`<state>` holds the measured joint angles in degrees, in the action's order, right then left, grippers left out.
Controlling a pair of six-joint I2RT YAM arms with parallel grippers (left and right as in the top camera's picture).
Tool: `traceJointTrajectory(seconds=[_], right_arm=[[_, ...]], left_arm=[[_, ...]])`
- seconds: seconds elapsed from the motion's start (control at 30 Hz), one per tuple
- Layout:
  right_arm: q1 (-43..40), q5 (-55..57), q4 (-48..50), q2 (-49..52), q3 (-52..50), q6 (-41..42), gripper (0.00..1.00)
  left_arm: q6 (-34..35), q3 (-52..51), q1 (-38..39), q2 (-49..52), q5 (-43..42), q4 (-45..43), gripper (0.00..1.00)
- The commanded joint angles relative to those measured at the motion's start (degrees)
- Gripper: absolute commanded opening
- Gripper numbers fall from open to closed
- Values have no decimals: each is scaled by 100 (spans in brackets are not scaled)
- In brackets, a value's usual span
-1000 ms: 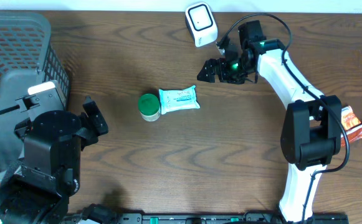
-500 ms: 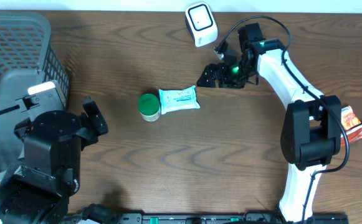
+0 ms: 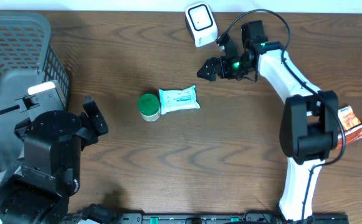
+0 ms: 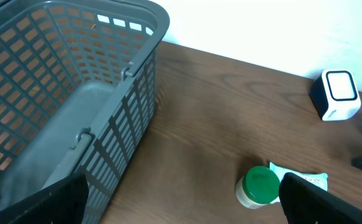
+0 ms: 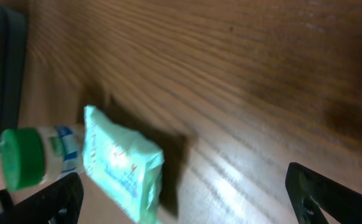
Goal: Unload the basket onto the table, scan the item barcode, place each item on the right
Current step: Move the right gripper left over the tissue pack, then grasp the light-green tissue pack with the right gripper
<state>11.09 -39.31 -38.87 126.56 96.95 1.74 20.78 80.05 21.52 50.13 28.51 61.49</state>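
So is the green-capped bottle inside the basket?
No, the green-capped bottle lies on the table beside the teal packet, outside the grey basket.

Open tabletop on three sides of wipes packet; left side blocked by green-capped jar, hard against it. Bare wood from wide-open right gripper to packet. Scanner just behind that gripper. Basket walling far left, beside left gripper.
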Motion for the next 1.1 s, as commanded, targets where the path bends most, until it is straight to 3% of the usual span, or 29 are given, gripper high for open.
traceJointTrajectory(seconds=[0.0,0.13,0.3,0.5,0.63,0.7,0.73,0.8,0.83,0.9,1.07], right_arm=[[-13,-601,173,437,-33,168,99],[66,-1569,533,824,-33,190,99],[278,-1827,619,1228,-33,487,99],[614,-1687,-223,1362,-33,-181,99],[745,-612,-769,1366,-33,-205,99],[763,-461,-909,1405,-33,-225,86],[763,-466,-953,1434,-35,-275,71],[756,-466,-949,1480,-35,-304,24],[748,-470,-920,1504,-35,-302,13],[737,-476,-874,1513,-35,-315,1],[732,-479,-839,1510,-33,-527,1]], left_arm=[[9,-4,-24,-4,68,-2,98],[9,-4,-24,-4,68,-2,98],[9,-4,-24,-4,68,-2,98],[9,-4,-24,-4,68,-2,98],[9,-4,-24,-4,68,-2,98],[9,-4,-24,-4,68,-2,98],[9,-4,-24,-4,68,0,98],[9,-4,-24,-4,68,-2,98],[9,-4,-24,-4,68,-2,98],[9,-4,-24,-4,68,-2,98],[9,-4,-24,-4,68,-2,98]])
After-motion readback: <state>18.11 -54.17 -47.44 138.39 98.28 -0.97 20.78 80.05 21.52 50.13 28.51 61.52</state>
